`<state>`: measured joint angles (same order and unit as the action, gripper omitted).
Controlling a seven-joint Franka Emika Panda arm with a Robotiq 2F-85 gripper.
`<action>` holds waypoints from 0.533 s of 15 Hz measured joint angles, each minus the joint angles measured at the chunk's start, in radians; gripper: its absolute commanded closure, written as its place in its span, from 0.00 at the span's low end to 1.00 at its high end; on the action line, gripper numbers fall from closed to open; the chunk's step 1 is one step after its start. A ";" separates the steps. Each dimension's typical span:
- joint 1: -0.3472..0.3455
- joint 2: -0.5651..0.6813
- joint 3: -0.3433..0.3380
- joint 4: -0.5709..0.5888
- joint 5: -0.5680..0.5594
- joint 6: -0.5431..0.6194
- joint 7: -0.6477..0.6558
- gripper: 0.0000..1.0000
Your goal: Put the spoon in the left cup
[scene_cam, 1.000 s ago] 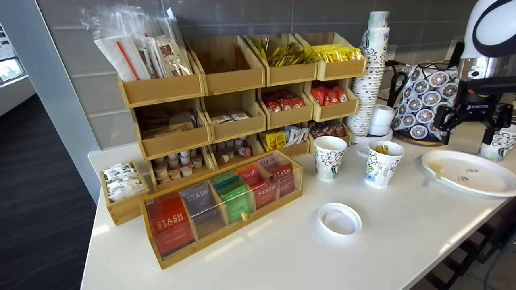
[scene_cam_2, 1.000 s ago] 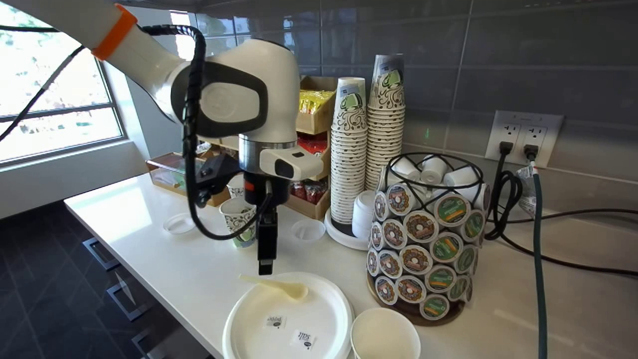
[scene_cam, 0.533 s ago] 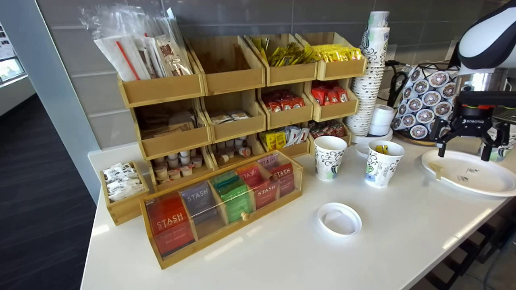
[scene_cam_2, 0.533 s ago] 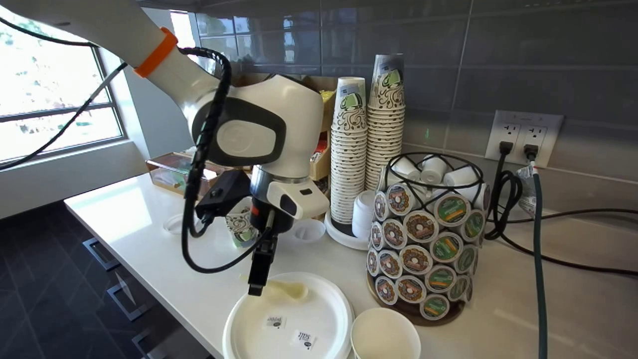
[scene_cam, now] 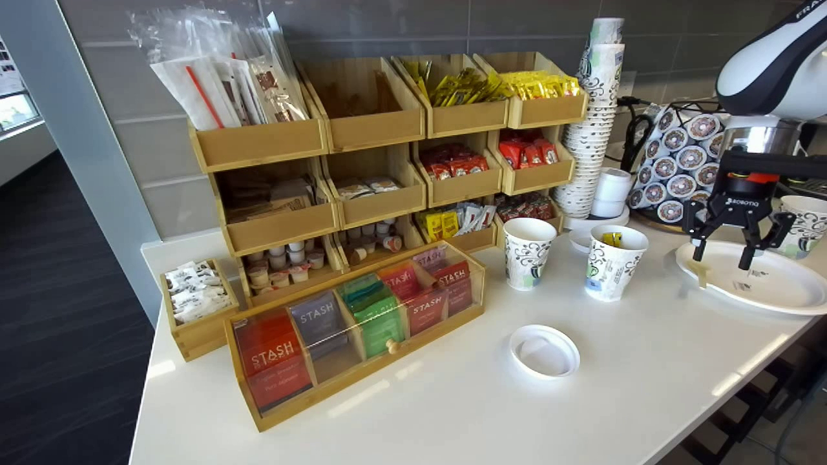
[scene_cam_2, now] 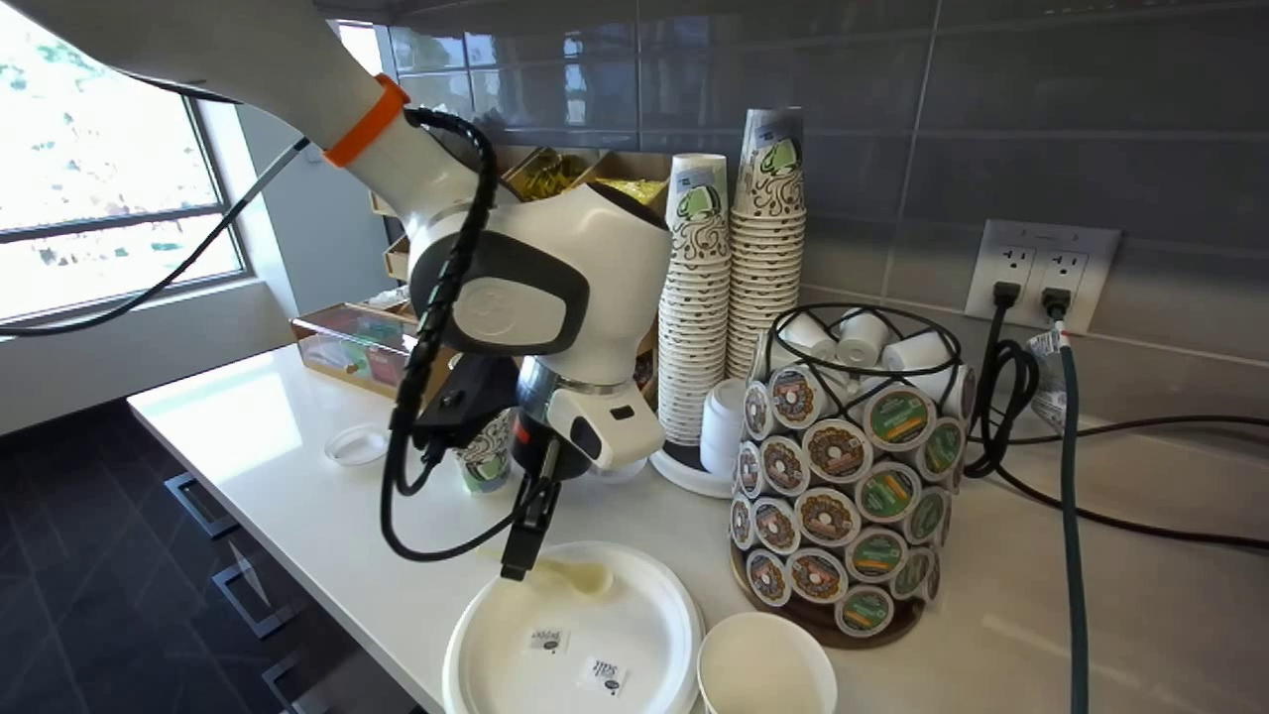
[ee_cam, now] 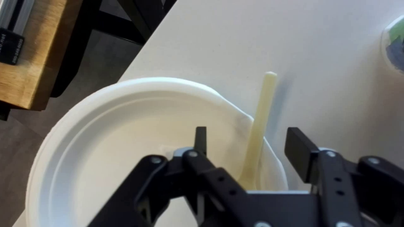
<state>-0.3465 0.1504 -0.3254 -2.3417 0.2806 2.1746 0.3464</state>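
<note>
The pale yellow spoon [scene_cam: 701, 274] lies on the rim of the white plate [scene_cam: 801, 300], its handle sticking out over the counter. It shows in an exterior view [scene_cam_2: 587, 577] and the wrist view [ee_cam: 259, 126]. My gripper [scene_cam: 722, 256] is open above the plate. In the wrist view my gripper [ee_cam: 249, 142] has its fingers apart on both sides of the spoon, with gaps on each side. The left cup [scene_cam: 526, 255], white paper with dark swirls and a little green, stands upright on the counter. A similar cup [scene_cam: 614, 268] beside it holds a yellow packet.
A white lid [scene_cam: 544, 352] lies on the counter. A third cup [scene_cam_2: 765, 669] stands beside the plate. A capsule rack [scene_cam_2: 843, 496] and tall cup stacks [scene_cam_2: 694, 327] stand near the wall. A tea box [scene_cam: 362, 323] sits before wooden bins. A cup base [ee_cam: 397, 47] shows in the wrist view.
My open gripper has come down toward the plate and moved toward the spoon. The arm has tilted and shifted with it. The spoon, plate and cups have not moved.
</note>
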 measured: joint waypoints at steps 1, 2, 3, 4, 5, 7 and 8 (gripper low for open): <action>-0.002 0.009 0.000 0.005 0.010 0.000 -0.008 0.40; -0.004 0.018 -0.001 0.010 0.017 0.000 -0.014 0.39; -0.007 0.027 -0.001 0.015 0.022 0.000 -0.019 0.41; -0.009 0.035 -0.003 0.020 0.025 0.000 -0.021 0.41; -0.011 0.042 -0.004 0.026 0.026 0.000 -0.022 0.40; -0.016 0.055 -0.005 0.038 0.029 0.000 -0.023 0.43; -0.018 0.061 -0.006 0.042 0.031 0.000 -0.024 0.46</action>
<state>-0.3643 0.2111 -0.3317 -2.2995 0.3113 2.1748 0.3220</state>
